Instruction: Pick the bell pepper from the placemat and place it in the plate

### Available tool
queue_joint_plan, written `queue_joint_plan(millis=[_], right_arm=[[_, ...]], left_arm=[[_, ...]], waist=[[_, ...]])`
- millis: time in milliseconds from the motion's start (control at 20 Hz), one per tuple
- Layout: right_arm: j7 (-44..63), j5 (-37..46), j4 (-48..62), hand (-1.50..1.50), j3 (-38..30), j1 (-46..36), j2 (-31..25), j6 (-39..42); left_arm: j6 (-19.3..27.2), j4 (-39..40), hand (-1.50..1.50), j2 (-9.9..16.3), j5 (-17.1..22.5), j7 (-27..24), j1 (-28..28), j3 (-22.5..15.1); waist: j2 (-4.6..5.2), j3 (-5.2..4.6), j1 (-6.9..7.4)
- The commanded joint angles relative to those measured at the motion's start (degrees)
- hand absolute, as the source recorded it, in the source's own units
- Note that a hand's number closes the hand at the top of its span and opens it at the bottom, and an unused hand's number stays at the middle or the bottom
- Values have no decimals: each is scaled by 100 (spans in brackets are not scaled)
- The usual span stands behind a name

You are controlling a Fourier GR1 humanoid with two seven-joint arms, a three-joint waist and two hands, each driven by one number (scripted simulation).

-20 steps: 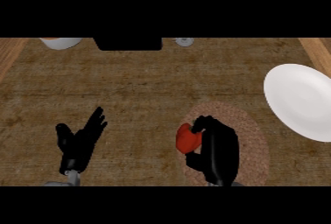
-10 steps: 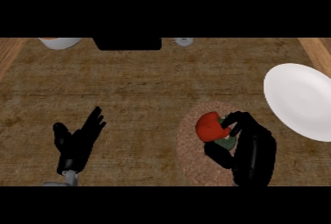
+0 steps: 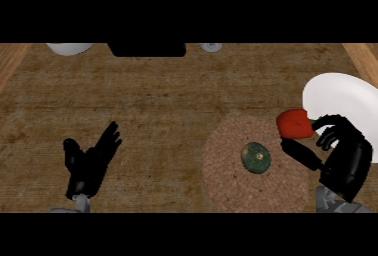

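The red bell pepper (image 3: 294, 123) is held above the right edge of the round brown placemat (image 3: 229, 160), close to the white plate (image 3: 341, 102) at the right. My right hand (image 3: 341, 150) is shut on the pepper, with fingers and thumb curled round its right and lower sides. A small dark green round object lies on the placemat where the hand was. My left hand (image 3: 90, 161) rests open at the lower left, fingers pointing up and away.
At the back edge sit a white bowl (image 3: 70, 48), a black block (image 3: 148, 49) and a small grey round object (image 3: 211, 47). Wooden strips border the counter at the left (image 3: 11, 62) and right (image 3: 363, 56).
My right hand has carried the pepper up and to the right, from the placemat's middle to its right edge by the plate. A green round object is now uncovered. The left hand has stayed put.
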Motion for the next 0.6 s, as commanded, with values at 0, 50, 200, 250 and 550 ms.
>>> queue_joint_plan(millis=[0, 50, 200, 250, 550], right_arm=[[-699, -978, 683, 150, -830, -311, -620, -209], [-882, -1045, 920, 150, -1001, -260, -695, -352], [-1638, -1942, 1876, 150, -1539, -799, -1074, -533], [-1979, -2258, 2098, 150, -1700, -592, -1123, -677], [-3818, -3588, 4046, 150, -2458, -1718, -1483, -155]], left_arm=[[-172, 621, 0, -14, -7, -387, -183, 178], [-113, 89, 0, -24, -3, -152, 87, 48], [-227, 203, 0, 78, 31, -111, -119, 149], [-104, 114, 0, 15, -59, -71, -1, 70], [-124, 472, 0, -154, -140, -289, -268, 86]], waist=[[17, -9, -12], [7, -6, 15], [21, -1, 46], [20, 4, 42], [43, 4, 74]])
